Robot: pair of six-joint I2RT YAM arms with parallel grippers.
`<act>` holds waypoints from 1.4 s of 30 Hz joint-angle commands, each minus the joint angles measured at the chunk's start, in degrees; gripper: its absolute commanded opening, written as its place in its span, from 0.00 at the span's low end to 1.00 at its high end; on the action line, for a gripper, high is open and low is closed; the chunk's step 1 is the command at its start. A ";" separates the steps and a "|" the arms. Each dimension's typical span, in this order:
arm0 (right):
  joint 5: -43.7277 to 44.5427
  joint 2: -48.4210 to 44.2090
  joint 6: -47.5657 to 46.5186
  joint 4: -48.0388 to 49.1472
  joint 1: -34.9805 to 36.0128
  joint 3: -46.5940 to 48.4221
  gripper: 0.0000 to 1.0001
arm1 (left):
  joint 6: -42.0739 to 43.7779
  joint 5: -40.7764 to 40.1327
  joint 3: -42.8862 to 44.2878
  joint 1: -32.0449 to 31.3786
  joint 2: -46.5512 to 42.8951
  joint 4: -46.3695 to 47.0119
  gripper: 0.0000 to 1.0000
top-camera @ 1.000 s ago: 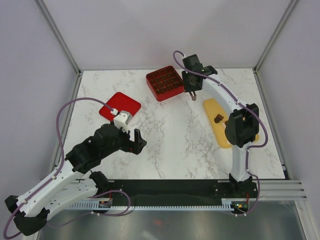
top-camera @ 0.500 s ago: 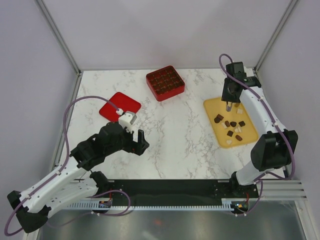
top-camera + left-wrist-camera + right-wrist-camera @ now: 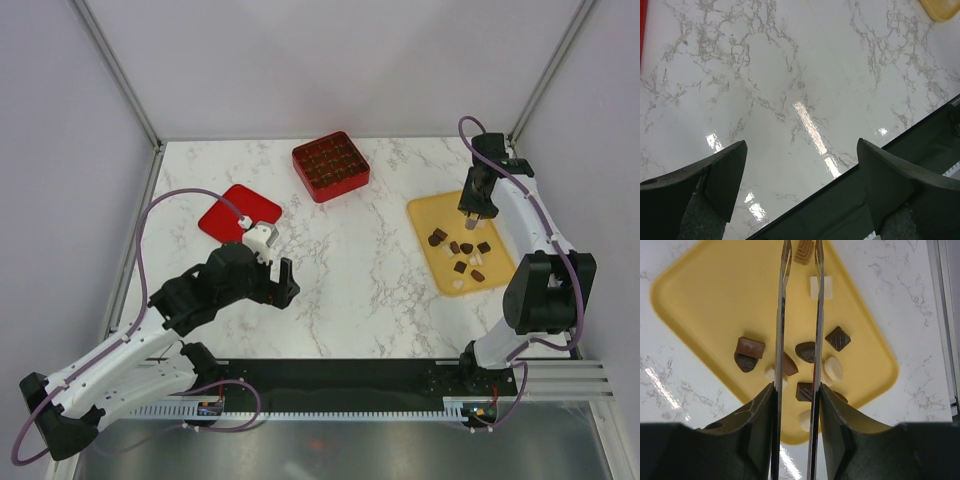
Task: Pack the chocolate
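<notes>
My right gripper (image 3: 472, 218) is hanging by the yellow tray's (image 3: 715, 300) far edge, fingers a little apart above a tan chocolate (image 3: 803, 251); it is not squeezing. My left gripper (image 3: 801, 145) is gaping wide.

No writing, label, brand, number or sign can be read in any view. The red square gridded plastic box (image 3: 330, 166), upper middle of the top view, is unmarked. So is the flat yellow plastic tray (image 3: 715, 300). The small square chocolate pieces (image 3: 838, 338) on it show only moulded ridges, no letters.
</notes>
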 commanded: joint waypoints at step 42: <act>-13.30 -0.09 2.57 5.25 9.58 6.88 0.27 | 1.16 -7.64 -0.32 -0.13 -5.18 1.69 0.98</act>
